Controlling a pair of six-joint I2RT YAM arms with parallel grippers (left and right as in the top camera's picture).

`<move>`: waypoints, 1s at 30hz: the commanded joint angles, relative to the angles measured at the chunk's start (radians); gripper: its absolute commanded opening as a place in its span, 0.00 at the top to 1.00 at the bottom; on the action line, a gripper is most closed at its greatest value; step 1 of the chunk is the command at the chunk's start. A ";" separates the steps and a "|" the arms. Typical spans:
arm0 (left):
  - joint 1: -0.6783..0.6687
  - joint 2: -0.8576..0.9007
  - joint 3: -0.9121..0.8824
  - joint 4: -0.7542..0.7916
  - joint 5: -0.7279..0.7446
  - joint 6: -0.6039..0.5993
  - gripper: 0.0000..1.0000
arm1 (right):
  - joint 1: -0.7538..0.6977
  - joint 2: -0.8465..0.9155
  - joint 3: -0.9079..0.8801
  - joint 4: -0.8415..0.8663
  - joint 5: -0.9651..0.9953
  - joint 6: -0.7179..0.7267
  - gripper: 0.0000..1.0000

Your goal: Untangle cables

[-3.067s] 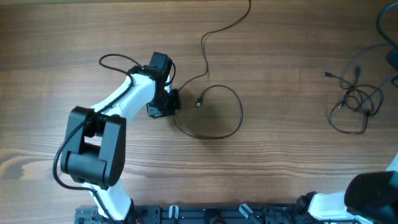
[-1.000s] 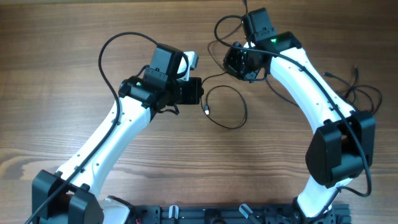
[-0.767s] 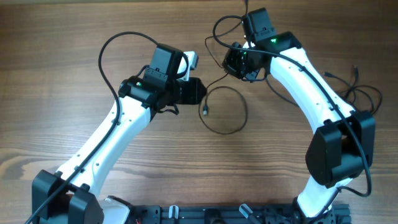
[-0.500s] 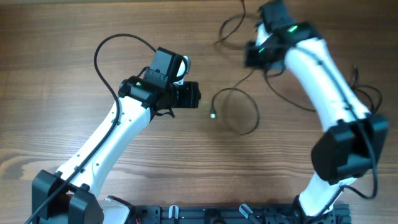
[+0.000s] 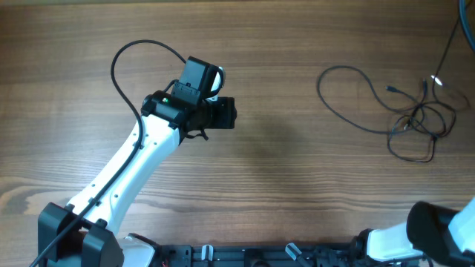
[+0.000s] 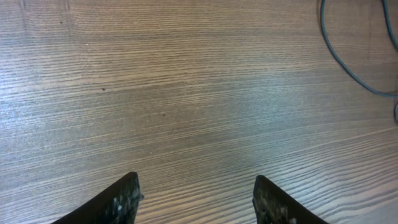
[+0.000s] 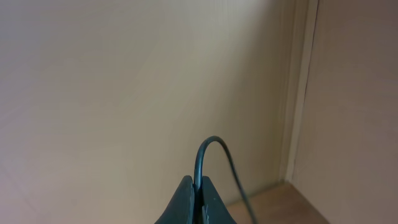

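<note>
The cables lie at the right of the table: one thin black strand sweeps out in a wide loop (image 5: 323, 93) and runs into a small tangle (image 5: 419, 122). From the tangle a strand (image 5: 447, 46) rises off the top right corner. My left gripper (image 5: 226, 113) is open over bare wood, far left of the cables. In the left wrist view its fingertips (image 6: 127, 193) stand apart with nothing between them, and a cable (image 6: 340, 60) curves at the top right. My right gripper (image 7: 199, 186) is shut on a cable (image 7: 213, 140), lifted high and facing a wall; it is out of the overhead view.
Only the right arm's base (image 5: 438, 233) shows at the bottom right corner. A thick black wire (image 5: 122, 55) loops off the left arm. The wooden table (image 5: 282, 185) fills the view.
My left gripper opened and let go of the cable. The right arm swung right and up out of the overhead view, dragging the loop from the table's middle to the right side.
</note>
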 commanded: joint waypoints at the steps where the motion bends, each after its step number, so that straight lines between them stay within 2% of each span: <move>1: -0.003 -0.016 0.004 -0.006 -0.013 0.008 0.40 | -0.004 0.021 -0.004 -0.033 0.037 -0.018 0.96; 7: -0.003 -0.016 0.004 -0.006 -0.013 0.008 0.40 | -0.004 0.060 -0.011 -0.111 0.095 -0.002 0.96; 12: -0.003 -0.016 0.004 -0.007 -0.013 0.008 0.41 | -0.044 0.137 -0.017 -0.191 0.172 0.167 0.96; 15: -0.003 -0.016 0.004 -0.006 -0.013 0.008 0.41 | -0.105 0.192 -0.017 -0.305 0.172 0.244 0.96; 19: -0.003 -0.016 0.004 -0.006 -0.013 0.008 0.41 | -0.195 0.271 -0.017 -0.524 0.167 0.283 0.96; 23: -0.003 -0.016 0.004 -0.006 -0.013 0.008 0.41 | -0.214 0.307 -0.017 -0.720 0.134 0.293 0.95; 24: -0.003 -0.016 0.004 -0.006 -0.013 0.008 0.42 | -0.214 0.309 -0.018 -0.724 0.129 0.272 0.89; 25: -0.003 -0.016 0.004 -0.006 -0.013 0.008 0.42 | -0.214 0.309 -0.018 -0.724 0.117 0.237 0.74; 26: -0.003 -0.016 0.004 -0.006 -0.013 0.008 0.42 | -0.213 0.309 -0.018 -0.724 0.094 0.219 0.33; 30: -0.003 -0.016 0.004 -0.006 -0.013 0.008 0.41 | -0.213 0.309 -0.018 -0.724 0.045 0.136 0.27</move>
